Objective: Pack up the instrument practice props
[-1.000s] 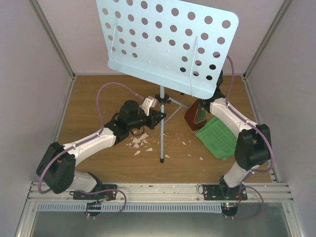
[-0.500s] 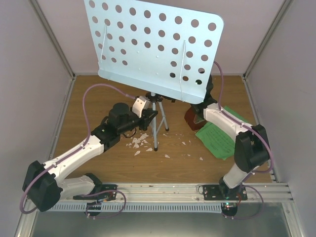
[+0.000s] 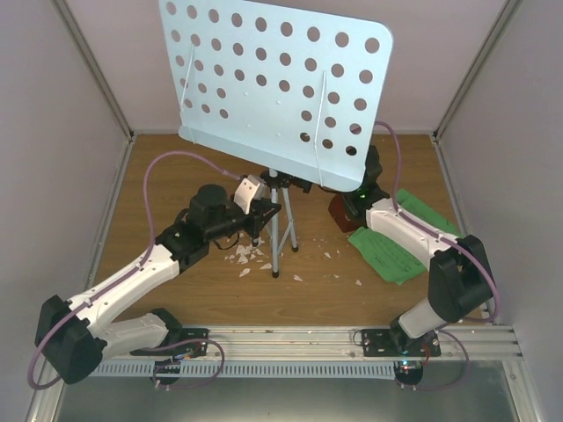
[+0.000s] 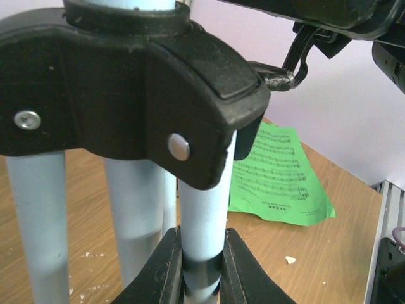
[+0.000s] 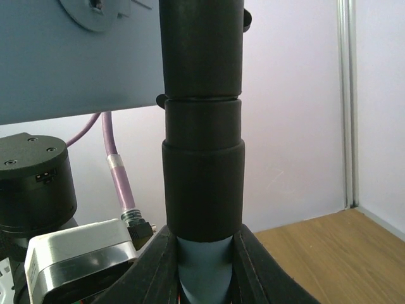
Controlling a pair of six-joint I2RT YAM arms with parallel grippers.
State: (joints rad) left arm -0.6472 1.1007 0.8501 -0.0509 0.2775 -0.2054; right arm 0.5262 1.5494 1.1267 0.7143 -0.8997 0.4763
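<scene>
The pale blue perforated music stand [image 3: 273, 88] stands upright mid-table, its grey tripod legs [image 3: 277, 230] drawn close together. My left gripper [image 3: 266, 211] is shut on one tripod leg [image 4: 204, 215] just below the black leg hub [image 4: 126, 95]. My right gripper [image 5: 204, 278] is shut on the stand's pole under a black collar [image 5: 202, 190]; from above it is hidden behind the plate. The reddish-brown metronome [image 3: 339, 214] stands right of the legs, partly hidden. The green sheet music [image 3: 398, 239] lies flat at the right and also shows in the left wrist view [image 4: 278, 180].
White crumbs [image 3: 247, 256] lie scattered on the wooden tabletop [image 3: 176, 176] by the stand's feet. White walls enclose the table on three sides. The left arm's wrist [image 5: 38, 183] shows close beside the right gripper. A metal rail [image 3: 281, 338] runs along the near edge.
The stand has shifted left and its legs have folded closer together. My left arm has drawn back to the left with the leg in its grip; my right arm followed with the pole.
</scene>
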